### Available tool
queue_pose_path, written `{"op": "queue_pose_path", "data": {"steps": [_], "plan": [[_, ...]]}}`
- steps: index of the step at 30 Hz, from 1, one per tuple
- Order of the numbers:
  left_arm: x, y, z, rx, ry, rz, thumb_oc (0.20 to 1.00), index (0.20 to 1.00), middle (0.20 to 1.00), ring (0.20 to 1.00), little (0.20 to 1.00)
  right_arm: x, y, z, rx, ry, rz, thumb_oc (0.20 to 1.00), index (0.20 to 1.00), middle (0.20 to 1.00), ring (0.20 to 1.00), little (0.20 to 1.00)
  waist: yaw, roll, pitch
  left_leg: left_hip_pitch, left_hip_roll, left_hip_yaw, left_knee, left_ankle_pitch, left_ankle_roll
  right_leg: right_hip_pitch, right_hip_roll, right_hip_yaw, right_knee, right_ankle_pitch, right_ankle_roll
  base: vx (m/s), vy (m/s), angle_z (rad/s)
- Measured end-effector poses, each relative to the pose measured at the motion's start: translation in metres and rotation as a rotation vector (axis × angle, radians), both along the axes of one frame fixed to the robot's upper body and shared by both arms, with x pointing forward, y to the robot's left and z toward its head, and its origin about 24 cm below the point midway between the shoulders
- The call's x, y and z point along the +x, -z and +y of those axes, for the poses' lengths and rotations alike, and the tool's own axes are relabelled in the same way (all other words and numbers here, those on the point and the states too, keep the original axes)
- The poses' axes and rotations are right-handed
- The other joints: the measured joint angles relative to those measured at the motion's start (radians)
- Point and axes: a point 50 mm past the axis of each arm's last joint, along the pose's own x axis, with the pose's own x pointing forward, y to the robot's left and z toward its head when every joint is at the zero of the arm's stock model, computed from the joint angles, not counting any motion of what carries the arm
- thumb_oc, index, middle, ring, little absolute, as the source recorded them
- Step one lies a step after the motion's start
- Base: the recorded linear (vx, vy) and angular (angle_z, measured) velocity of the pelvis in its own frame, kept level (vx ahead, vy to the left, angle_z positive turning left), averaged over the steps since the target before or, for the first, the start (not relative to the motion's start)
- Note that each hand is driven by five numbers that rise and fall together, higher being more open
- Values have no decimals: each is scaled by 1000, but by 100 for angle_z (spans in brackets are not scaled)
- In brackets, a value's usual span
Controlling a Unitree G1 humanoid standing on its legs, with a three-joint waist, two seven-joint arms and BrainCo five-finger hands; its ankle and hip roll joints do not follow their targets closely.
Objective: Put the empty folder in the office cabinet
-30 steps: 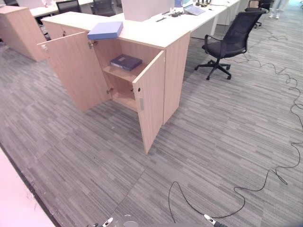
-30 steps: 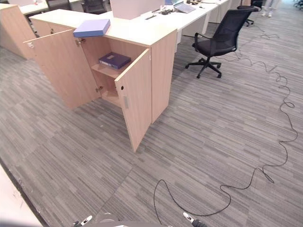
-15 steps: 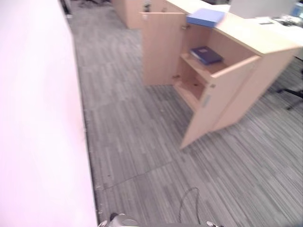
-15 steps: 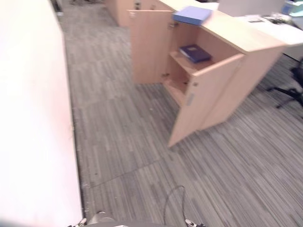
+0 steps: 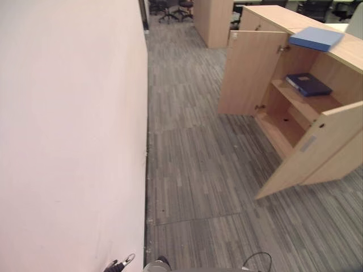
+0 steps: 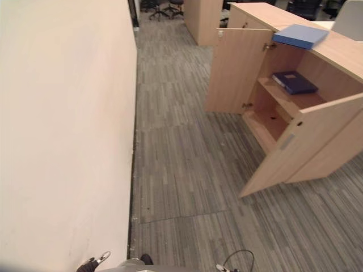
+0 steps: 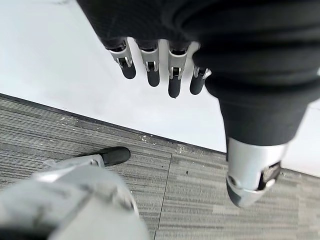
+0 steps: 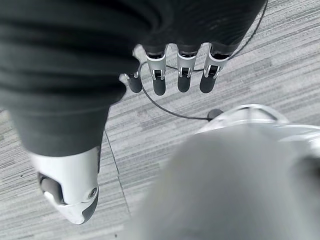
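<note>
My left robot hand (image 7: pixel 160 70): it hangs at my side above the grey carpet floor (image 7: pixel 200 200), near a white wall (image 7: pixel 50 60); fingers straight and relaxed, holding nothing.
My right robot hand (image 8: pixel 175 75): it hangs over the carpet; fingers also straight and loose, empty.
Wall: a pale wall (image 5: pixel 68 124) runs along my left side.
Office cabinet (image 5: pixel 266 68): ahead to my right, well apart from me, both doors open; the near door (image 5: pixel 312 150) swings toward me.
Dark blue folder (image 5: pixel 308 84): lies flat on the upper shelf inside the cabinet.
Light blue folder (image 5: pixel 316 38): lies on the cabinet's top surface, above the open compartment.
Far end: office chairs (image 5: pixel 170 8) stand beyond the cabinet.
</note>
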Motion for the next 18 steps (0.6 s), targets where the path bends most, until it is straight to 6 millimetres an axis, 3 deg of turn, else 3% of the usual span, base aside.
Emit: {"op": "queue_pose_path", "data": {"steps": [1,2,4,6,8,9,10,11,14,15,16,18], "plan": [[-5,1,-4,-43,51,4,1000,1000,1000,1000,1000,5,1,5,13,-2,-11,1000,1000,1000,1000,1000,7,11,-2,23,-8,-5,-35,-1,9,-12,-24,11,57,26,-34,139,225,22],[-4,0,-3,-29,57,-6,1000,1000,1000,1000,1000,5,1,6,6,-7,-11,1000,1000,1000,1000,1000,6,20,-10,27,-2,-27,-51,9,9,-15,-27,3,98,37,-44,116,166,31],[-7,-2,7,13,89,-5,1000,1000,1000,1000,1000,-3,1,4,4,-3,12,1000,1000,1000,1000,1000,-8,-13,-24,43,-16,-86,-80,20,13,-18,-72,19,207,23,-25,99,132,81],[-9,-1,7,-4,96,19,1000,1000,1000,1000,1000,2,0,-1,-7,-8,-1,1000,1000,1000,1000,1000,-11,-17,-36,56,-29,-108,-77,23,19,-17,-81,59,243,27,-21,104,119,49],[-10,0,5,-12,105,35,1000,1000,1000,1000,1000,9,-1,0,-6,-14,-19,1000,1000,1000,1000,1000,-23,-8,-37,52,-30,-124,-71,22,21,-43,-84,124,280,38,-26,35,16,19],[-12,2,1,-21,119,58,1000,1000,1000,1000,1000,13,-1,1,-5,-19,-27,1000,1000,1000,1000,1000,-35,9,-28,55,-17,-145,-79,16,30,-86,-100,204,373,77,-26,-26,-63,33],[-8,2,2,21,93,65,1000,1000,1000,1000,1000,20,-2,0,-14,-23,-55,1000,1000,1000,1000,1000,-56,34,-9,55,25,-171,-80,14,34,-135,-42,211,329,-97,-13,-47,-138,30],[-6,1,6,46,76,62,1000,1000,1000,1000,1000,23,-2,1,-12,-26,-62,1000,1000,1000,1000,1000,-55,44,-3,42,51,-172,-79,17,30,-168,10,204,244,-114,-20,-20,-107,20],[-1,-2,17,86,44,48,1000,1000,1000,1000,1000,26,-3,0,-11,-26,-66,1000,1000,1000,1000,1000,-75,33,26,36,76,-196,-72,18,21,-253,85,203,11,-77,6,45,-130,21],[0,-4,23,105,43,42,1000,1000,1000,1000,1000,28,-3,1,-8,-25,-74,1000,1000,1000,1000,1000,-80,8,37,35,74,-199,-68,16,-5,-293,86,200,-104,6,3,68,-100,42],[-2,-4,26,113,45,47,1000,1000,1000,1000,1000,24,-2,3,-6,-22,-65,1000,1000,1000,1000,1000,-89,-3,37,41,73,-216,-74,20,-31,-286,88,202,-132,83,1,126,-138,44],[2,-4,21,102,51,31,1000,1000,1000,1000,1000,16,-1,1,-13,-5,-45,1000,1000,1000,1000,1000,-80,-13,45,58,72,-206,-43,24,-65,-272,104,199,-151,99,-5,149,-83,23]]}}
